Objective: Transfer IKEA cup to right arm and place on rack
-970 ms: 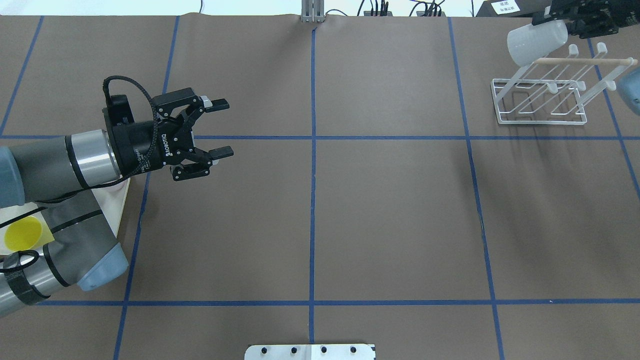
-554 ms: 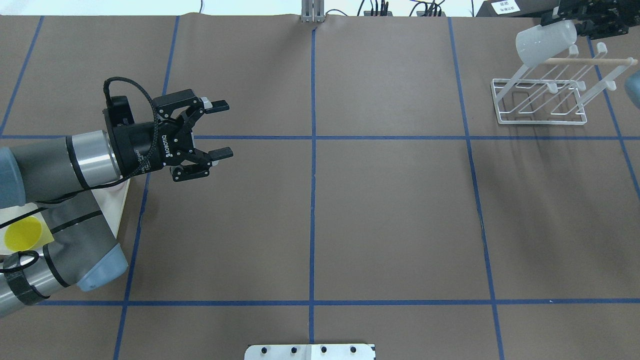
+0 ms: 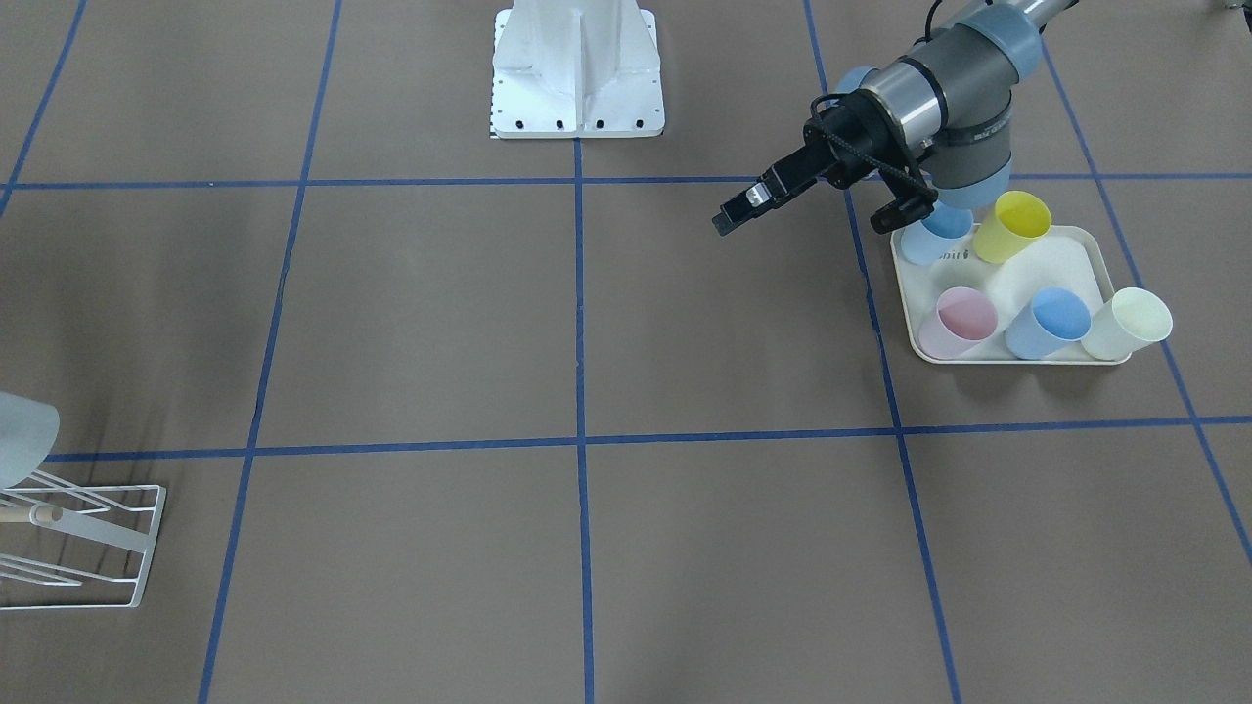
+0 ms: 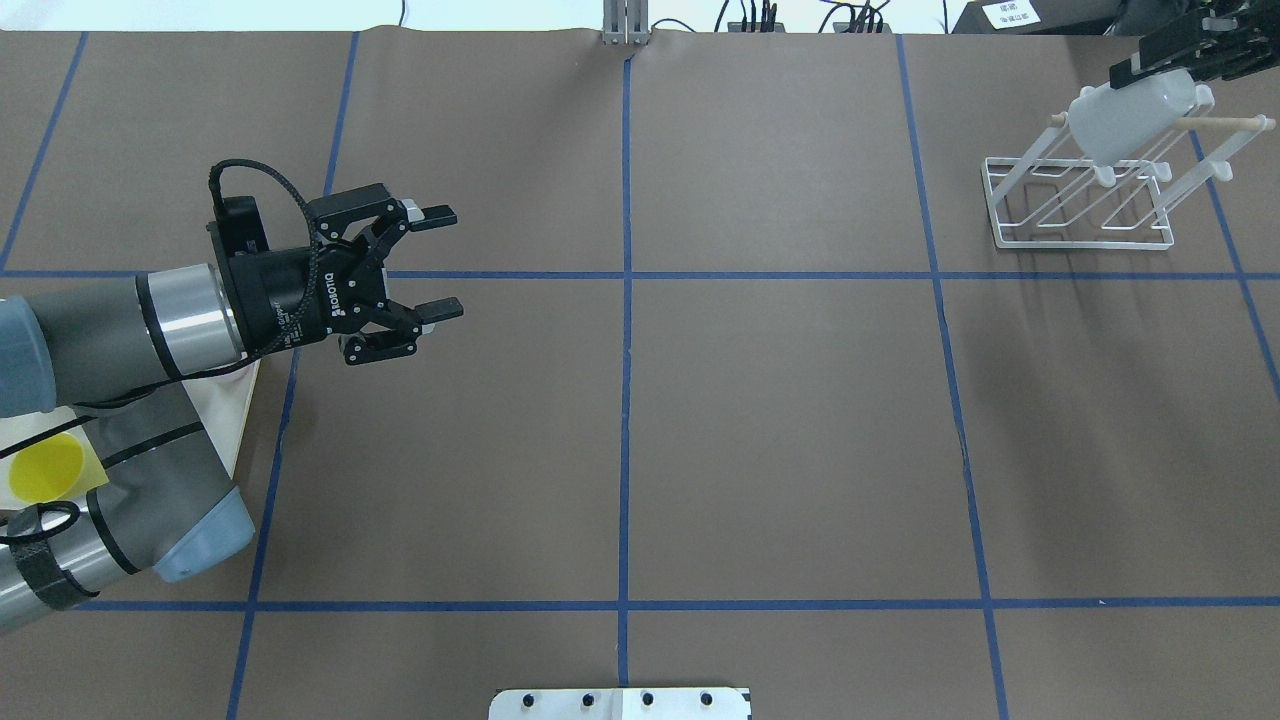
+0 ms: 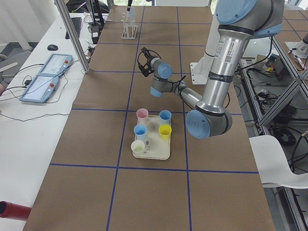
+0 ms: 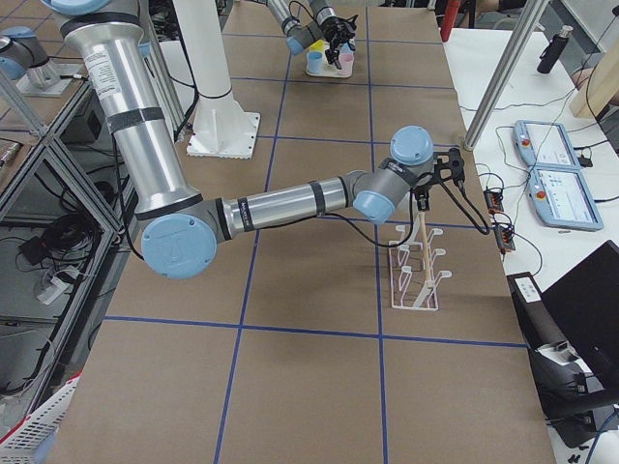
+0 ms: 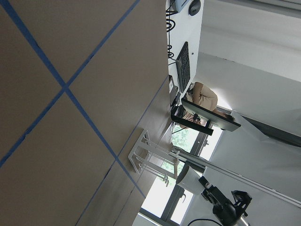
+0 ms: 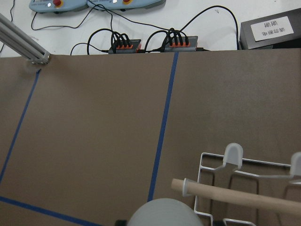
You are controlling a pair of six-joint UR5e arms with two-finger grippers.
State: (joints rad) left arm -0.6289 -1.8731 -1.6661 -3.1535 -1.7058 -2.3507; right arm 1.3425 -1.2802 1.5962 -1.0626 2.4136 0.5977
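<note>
**Brown paper-covered table with a blue tape grid** [image 4: 780, 420]. The silver-grey jointed right arm with light blue joint caps [image 6: 280, 203] reaches to the small white wire-frame rack with a pale wooden rod [image 4: 1085, 243] at the table's far right corner. The translucent white plastic IKEA cup [image 4: 1125, 120] is held tilted above the rack, clamped in the black two-finger right gripper [image 4: 1150, 72]. The cup is probably light, smooth and thin-walled, so it is best held near one end with modest force. The left gripper [image 4: 443, 260] has its fingers apart and is empty.

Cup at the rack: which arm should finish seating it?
Right. The right tool grips the cup, tilted over the rack. The left tool hangs open and empty far across the table, near the tray.
</note>
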